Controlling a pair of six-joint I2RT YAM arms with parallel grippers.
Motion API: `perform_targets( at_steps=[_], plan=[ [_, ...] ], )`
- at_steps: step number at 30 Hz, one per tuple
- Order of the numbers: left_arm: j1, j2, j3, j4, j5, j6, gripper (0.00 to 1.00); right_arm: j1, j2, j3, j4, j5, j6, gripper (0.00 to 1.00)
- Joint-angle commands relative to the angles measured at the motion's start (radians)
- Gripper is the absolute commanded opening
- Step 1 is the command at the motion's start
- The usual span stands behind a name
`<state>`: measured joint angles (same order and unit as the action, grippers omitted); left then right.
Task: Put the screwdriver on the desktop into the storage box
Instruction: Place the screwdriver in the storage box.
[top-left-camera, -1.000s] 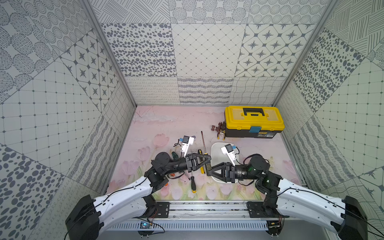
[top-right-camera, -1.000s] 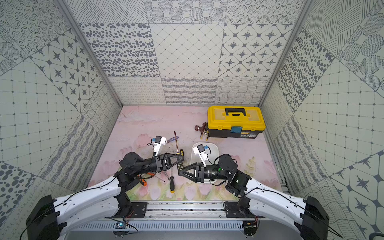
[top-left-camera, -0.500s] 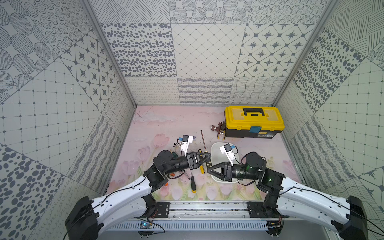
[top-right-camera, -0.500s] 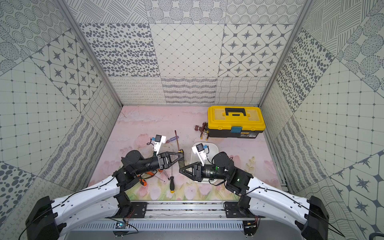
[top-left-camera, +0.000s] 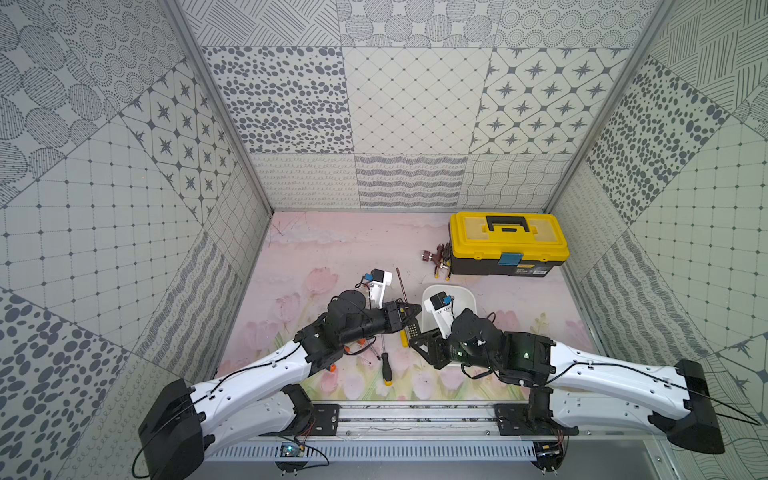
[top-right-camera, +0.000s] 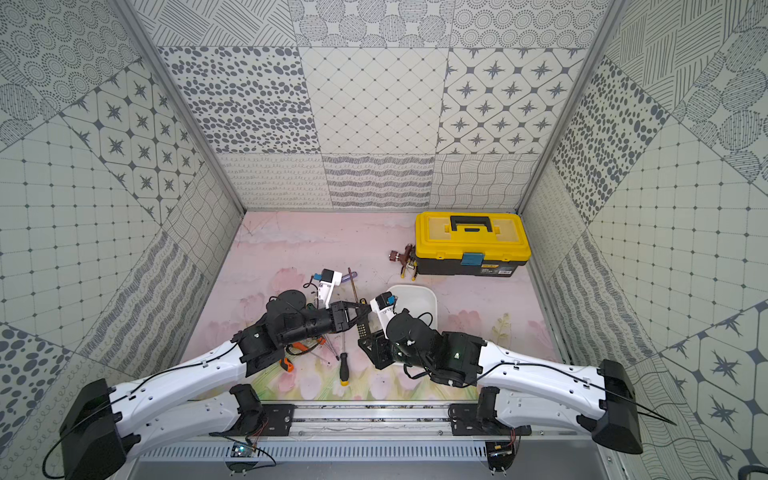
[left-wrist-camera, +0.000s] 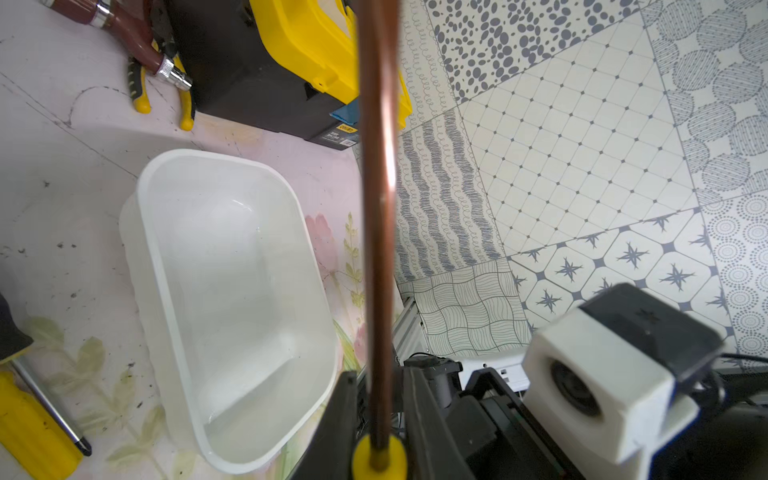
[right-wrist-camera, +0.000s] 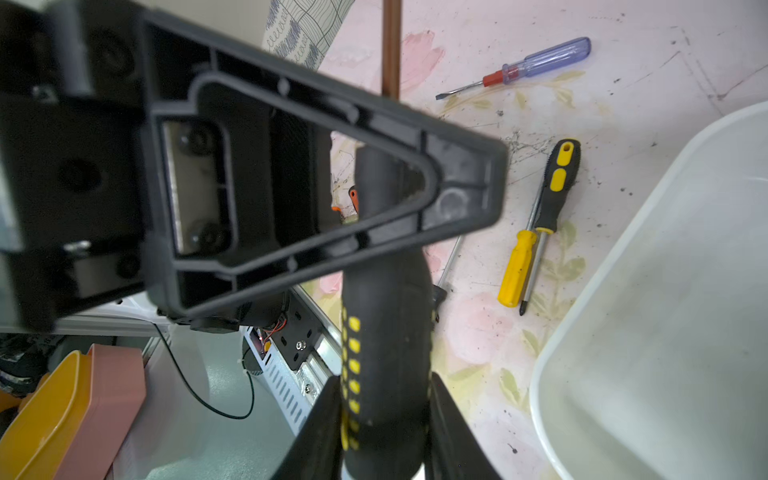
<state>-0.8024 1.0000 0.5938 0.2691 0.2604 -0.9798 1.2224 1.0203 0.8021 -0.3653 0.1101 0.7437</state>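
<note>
A: Left end effector (left-wrist-camera: 378, 374) clenched on the screwdriver at the shaft end of its handle. Right end effector (right-wrist-camera: 384, 380) grasping its black handle. Tool held off the counter (top-left-camera: 332, 249), just left of the box (top-left-camera: 467, 293).

B: Reads as a handover. How to do it well?

A: One grip should release before the other pulls, or the tool gets levered. Then carry right and set it low and lengthwise; the box looks a close fit.

B: Surface? Room?

A: Counter pale pink, tulip print, scratched and speckled. Loose screwdrivers (right-wrist-camera: 557, 183) near side, left of the box. Toolbox (top-left-camera: 507, 245) far right, pliers (left-wrist-camera: 139, 95) beside it. Patterned grey-white walls (top-left-camera: 415, 104) on three sides.
</note>
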Motion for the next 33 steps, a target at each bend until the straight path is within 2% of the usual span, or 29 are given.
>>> perform_targets(
  at_steps=[1, 2, 5, 6, 8, 10, 16, 19, 21, 27, 33],
  plan=[
    [-0.007, -0.012, 0.017, -0.067, -0.059, 0.015, 0.06, -0.001, -0.019, 0.012, 0.028, 0.062, -0.024, 0.0],
    [-0.008, -0.01, 0.018, -0.064, -0.059, 0.011, 0.01, -0.001, -0.022, 0.009, 0.034, 0.058, -0.024, 0.0],
    [-0.005, -0.005, 0.011, -0.047, -0.054, -0.003, 0.0, -0.001, -0.055, -0.015, 0.066, 0.032, -0.024, 0.03],
    [-0.008, -0.006, 0.007, -0.036, -0.049, -0.006, 0.0, -0.003, -0.072, -0.027, 0.082, 0.02, -0.023, 0.13],
    [-0.008, -0.008, -0.004, -0.007, -0.028, -0.005, 0.0, -0.011, -0.128, -0.066, 0.117, -0.012, -0.014, 0.46],
    [-0.008, -0.012, -0.01, 0.009, -0.012, -0.004, 0.0, -0.041, -0.185, -0.11, 0.161, -0.075, 0.002, 0.65],
    [-0.008, -0.027, -0.023, 0.088, 0.076, 0.007, 0.0, -0.141, -0.278, -0.198, 0.213, -0.227, 0.065, 0.85],
    [-0.008, -0.032, -0.035, 0.144, 0.124, 0.006, 0.0, -0.146, -0.246, -0.211, 0.271, -0.318, 0.072, 0.87],
    [-0.006, -0.035, -0.046, 0.174, 0.143, 0.004, 0.0, -0.146, -0.225, -0.22, 0.316, -0.356, 0.08, 0.83],
    [-0.008, -0.064, -0.073, 0.227, 0.161, 0.001, 0.0, -0.149, -0.195, -0.237, 0.399, -0.412, 0.095, 0.72],
    [-0.008, -0.062, -0.08, 0.261, 0.193, 0.001, 0.0, -0.15, -0.166, -0.236, 0.417, -0.435, 0.1, 0.7]
  ],
)
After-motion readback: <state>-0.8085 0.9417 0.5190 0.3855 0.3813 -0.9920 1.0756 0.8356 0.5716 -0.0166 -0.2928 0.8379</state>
